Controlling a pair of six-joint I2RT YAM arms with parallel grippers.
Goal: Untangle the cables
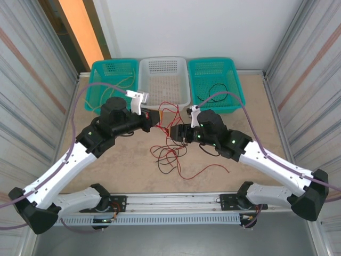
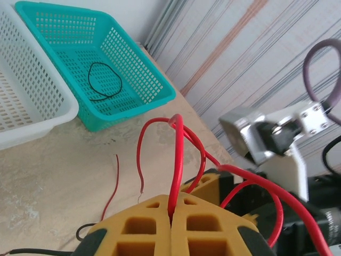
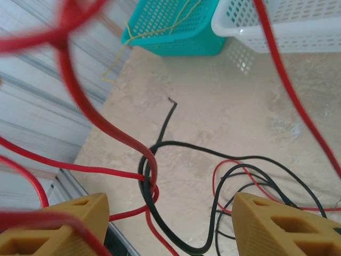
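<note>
A tangle of red and black cables lies on the table in front of both arms, with red strands lifted up to the grippers. My left gripper is shut on a red cable that rises out of its pads and loops over. In the top view the left gripper faces my right gripper at close range. The right gripper is open, its fingers wide apart. Between them hangs a knot of red and black cable, touching neither pad.
Three baskets stand at the back: a teal basket holding a yellow cable, a white basket, and a teal basket holding a black cable. Corrugated walls close in both sides.
</note>
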